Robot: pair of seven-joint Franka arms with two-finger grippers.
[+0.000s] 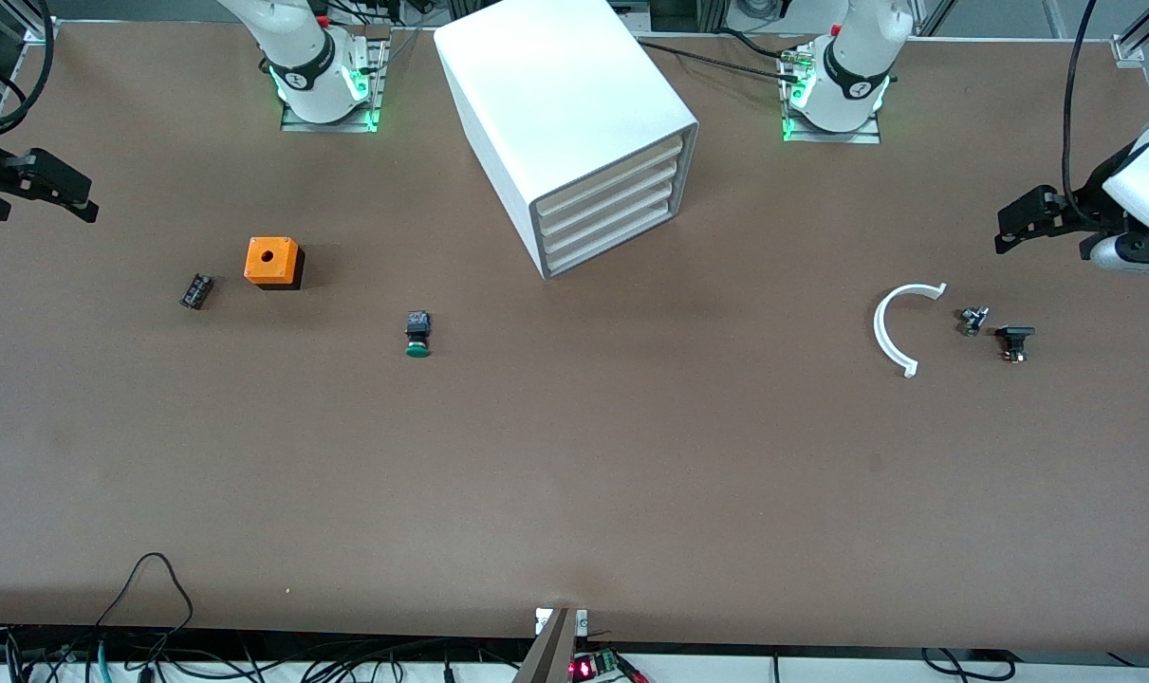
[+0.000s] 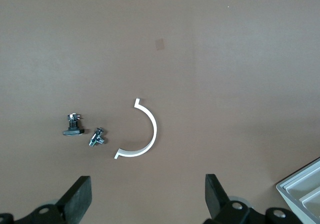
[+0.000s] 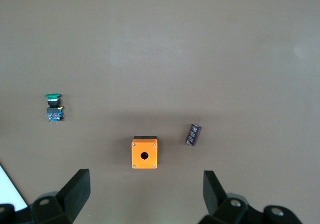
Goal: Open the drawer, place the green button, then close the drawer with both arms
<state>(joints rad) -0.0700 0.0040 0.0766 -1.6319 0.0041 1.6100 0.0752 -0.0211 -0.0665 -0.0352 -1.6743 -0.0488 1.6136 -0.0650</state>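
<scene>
Left gripper (image 1: 1010,226) and right gripper (image 1: 79,197) hang spread and empty at the table ends, all four drawers (image 1: 608,220) shut. Risk: their flush fronts offer little purchase, and the small button (image 1: 417,334) could roll from a pinch.

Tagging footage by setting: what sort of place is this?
Probably a robotics lab bench: two arms' bases bolted to a brown table, a white cabinet between them, small parts scattered, cables along the edge.

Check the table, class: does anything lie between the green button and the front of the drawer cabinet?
Nothing visible does. The button lies on bare table, nearer the front camera than the cabinet, toward the right arm's end. The orange cube sits off that path. All four drawers are shut, so one must be opened first.
</scene>
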